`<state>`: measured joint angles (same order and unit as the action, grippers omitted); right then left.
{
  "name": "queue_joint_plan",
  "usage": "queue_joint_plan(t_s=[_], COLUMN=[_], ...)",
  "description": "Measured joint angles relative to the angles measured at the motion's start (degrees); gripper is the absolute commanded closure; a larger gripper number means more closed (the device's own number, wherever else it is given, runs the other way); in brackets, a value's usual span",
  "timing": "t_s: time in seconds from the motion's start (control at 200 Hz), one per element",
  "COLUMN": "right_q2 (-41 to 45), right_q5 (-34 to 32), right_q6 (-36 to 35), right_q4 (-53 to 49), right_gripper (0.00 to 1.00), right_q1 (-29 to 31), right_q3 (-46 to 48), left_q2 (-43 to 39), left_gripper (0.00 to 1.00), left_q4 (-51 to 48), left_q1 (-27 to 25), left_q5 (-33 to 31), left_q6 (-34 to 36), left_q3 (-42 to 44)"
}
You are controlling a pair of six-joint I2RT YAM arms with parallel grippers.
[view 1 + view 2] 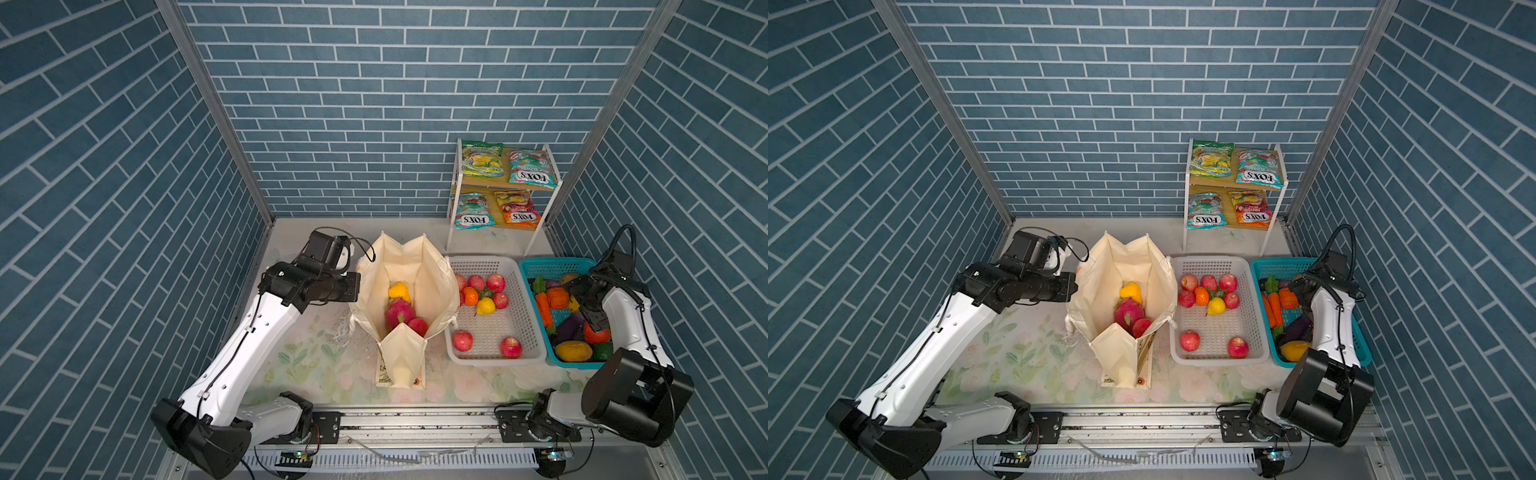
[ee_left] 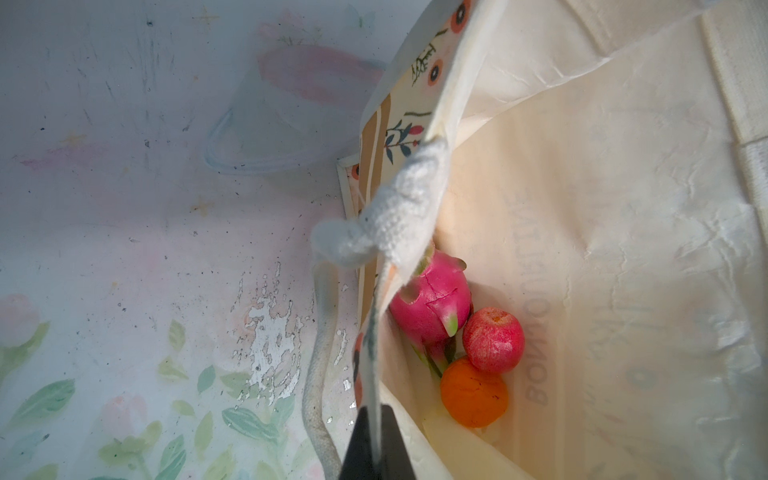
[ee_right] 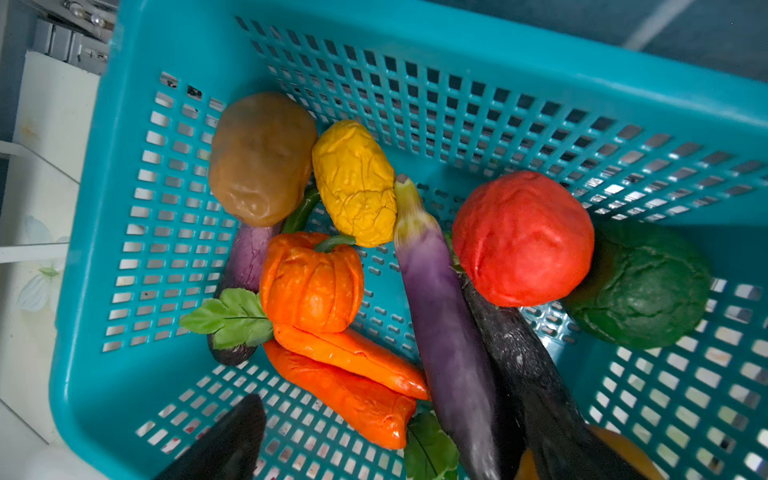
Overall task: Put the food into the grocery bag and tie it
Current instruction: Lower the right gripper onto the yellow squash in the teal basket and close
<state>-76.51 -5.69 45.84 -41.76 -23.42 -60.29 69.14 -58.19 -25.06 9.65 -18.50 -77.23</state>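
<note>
The grocery bag (image 1: 399, 266) stands open, white basket (image 1: 478, 261) just beside it and teal basket (image 1: 557, 262) beyond. The left gripper (image 2: 376, 453) is clamped on the bag's rim; the right gripper (image 1: 598, 326) hangs wide open, well apart from the bag. Inside the bag lie a dragon fruit (image 2: 428, 307), an apple (image 2: 494, 340) and an orange (image 2: 473, 395)

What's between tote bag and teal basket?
The white basket, holding red apples, an orange and a yellow fruit, sits between tote bag and teal basket. Seen in both top views.
</note>
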Motion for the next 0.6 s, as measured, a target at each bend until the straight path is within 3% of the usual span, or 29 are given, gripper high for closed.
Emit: queue_joint_plan(t_s=[0.36,0.6], right_q2=[1.09,9.09], right_q5=[0.70,-1.64], right_q6=[4.96,5.38], right_q4=[2.67,-3.17], right_gripper=[0.07,0.07], right_q1=[-0.11,-0.11], right_q3=[2.82,2.82], left_q2=[0.42,0.42], left_gripper=[1.00,1.00], left_q4=[-0.20,-0.17], left_q1=[-0.48,-0.48], left_q5=[-0.63,-0.59], left_q6=[-0.07,-0.02], left_q3=[-0.31,-0.31])
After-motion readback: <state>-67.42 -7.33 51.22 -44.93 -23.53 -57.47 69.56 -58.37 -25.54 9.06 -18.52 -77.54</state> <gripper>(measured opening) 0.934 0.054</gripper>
